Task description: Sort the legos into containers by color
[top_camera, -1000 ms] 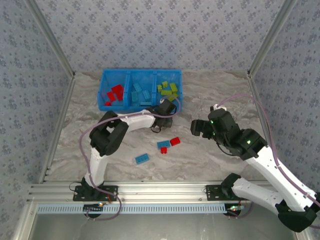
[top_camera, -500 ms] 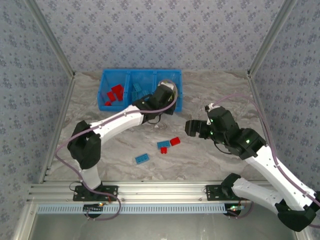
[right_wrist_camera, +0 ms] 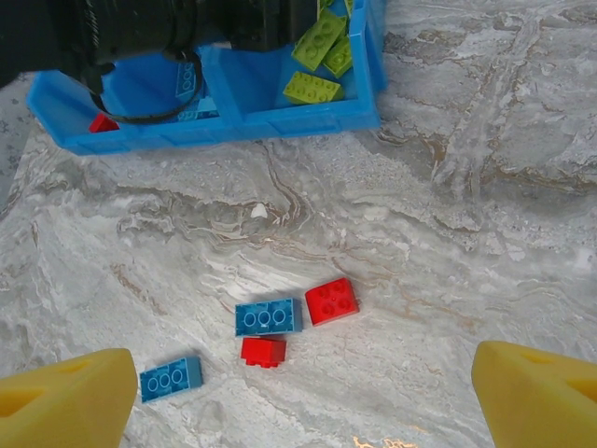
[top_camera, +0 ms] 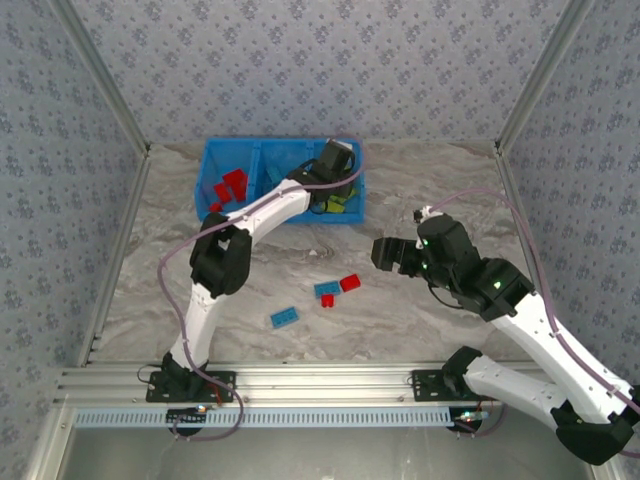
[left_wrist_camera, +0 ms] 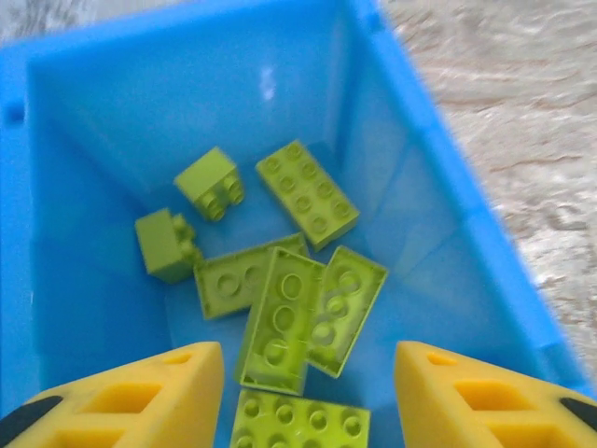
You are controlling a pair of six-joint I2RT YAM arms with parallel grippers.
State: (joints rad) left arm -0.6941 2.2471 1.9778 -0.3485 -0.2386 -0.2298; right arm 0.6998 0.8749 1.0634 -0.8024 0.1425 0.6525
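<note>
The yellow-green legos (left_wrist_camera: 280,322) lie heaped in the right-hand compartment of the containers (top_camera: 215,160), one blue bin at the far side of the counter (top_camera: 420,320), and no green brick is seen loose outside it; the red bricks (top_camera: 228,188) sit in the left compartment, and a few light-blue bricks (right_wrist_camera: 187,82) show in the middle one (the left arm crosses over it, so how many are there I cannot tell); each colour has its own compartment, with no stray colour visible among them. What is left lies on the open counter nearer the arms: a red brick (top_camera: 350,283), a blue brick (top_camera: 326,289) just beside it on the left, a small red piece (top_camera: 328,300) right at that one's near edge, and a second blue brick (top_camera: 284,317) a little apart to the left. The left pincer (left_wrist_camera: 306,347) hangs over the green compartment with its fingers apart and nothing between them; the right pincer (right_wrist_camera: 300,357) stands wide apart above the four loose bricks, gripping nothing. By my judgement the sorting is mostly done: green looks finished, and two reds and two blues wait to be carried to the bin.
</note>
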